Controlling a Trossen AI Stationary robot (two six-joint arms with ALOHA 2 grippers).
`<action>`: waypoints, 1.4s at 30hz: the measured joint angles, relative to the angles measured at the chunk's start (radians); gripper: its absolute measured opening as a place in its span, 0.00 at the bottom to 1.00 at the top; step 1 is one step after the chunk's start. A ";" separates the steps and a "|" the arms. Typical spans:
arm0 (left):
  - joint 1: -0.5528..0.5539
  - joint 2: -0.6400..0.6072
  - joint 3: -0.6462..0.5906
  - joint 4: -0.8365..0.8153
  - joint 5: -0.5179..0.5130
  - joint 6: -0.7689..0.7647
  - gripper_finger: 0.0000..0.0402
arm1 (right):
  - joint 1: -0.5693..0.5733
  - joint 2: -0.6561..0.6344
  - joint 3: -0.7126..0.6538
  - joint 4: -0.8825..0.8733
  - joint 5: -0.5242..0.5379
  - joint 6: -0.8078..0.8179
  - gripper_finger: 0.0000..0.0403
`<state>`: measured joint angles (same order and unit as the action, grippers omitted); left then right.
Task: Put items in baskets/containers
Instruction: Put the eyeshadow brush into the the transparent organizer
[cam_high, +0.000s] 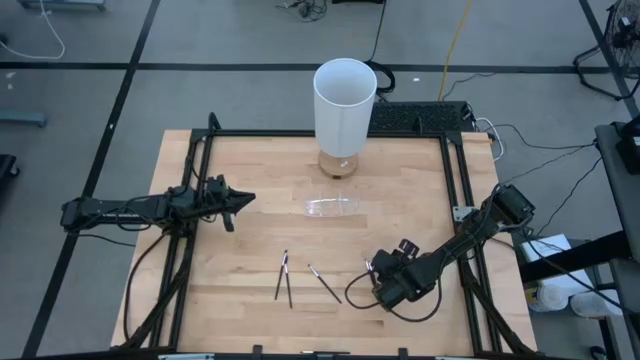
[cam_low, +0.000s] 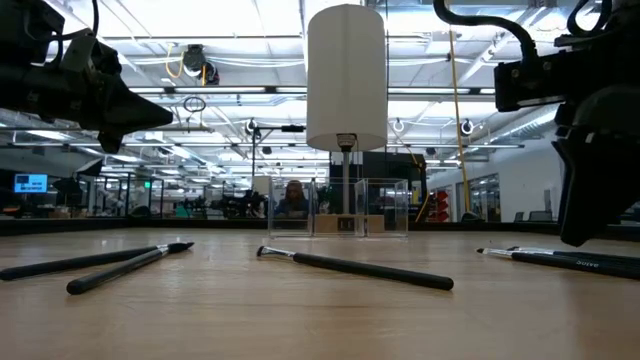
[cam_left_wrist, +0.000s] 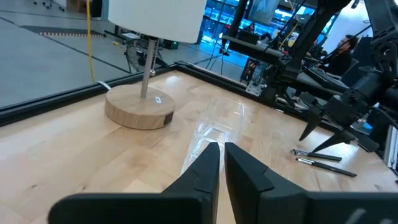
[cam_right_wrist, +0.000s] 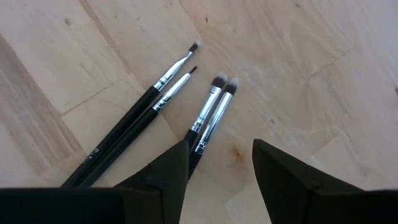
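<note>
Several thin dark brushes with pale tips lie flat on the wooden table. Three of them (cam_high: 290, 280) are near the front middle. Four more (cam_right_wrist: 186, 99) lie side by side right under my right gripper (cam_right_wrist: 221, 158), which points steeply down with its fingers open just above their handles (cam_low: 560, 258). I cannot see it touching them. The low clear container (cam_high: 330, 206) lies on the table at the centre, in front of the white cylinder. My left gripper (cam_high: 245, 198) hovers level at the table's left, shut and holding nothing (cam_left_wrist: 222, 155), pointing toward the container (cam_left_wrist: 214, 121).
A tall white cylinder (cam_high: 345, 100) on a thin post with a round wooden base (cam_left_wrist: 138, 107) stands at the far middle, behind the container. Black frame rails (cam_high: 460, 170) run along the table's sides and far edge. The container and three of the brushes lie between the two arms.
</note>
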<state>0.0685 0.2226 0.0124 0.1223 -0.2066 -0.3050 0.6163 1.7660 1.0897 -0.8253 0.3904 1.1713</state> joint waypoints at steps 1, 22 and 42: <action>0.000 0.000 0.000 0.000 0.000 0.000 0.08 | 0.000 0.000 0.000 -0.001 0.000 0.000 0.42; 0.000 0.000 0.000 0.000 -0.002 -0.012 0.08 | 0.001 -0.002 -0.067 0.039 0.000 0.036 0.42; 0.000 0.000 0.000 0.000 0.004 -0.014 0.08 | 0.010 -0.010 -0.075 -0.068 -0.180 0.086 0.42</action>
<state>0.0683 0.2224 0.0124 0.1226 -0.2022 -0.3185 0.6262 1.7557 1.0145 -0.8937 0.2107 1.2572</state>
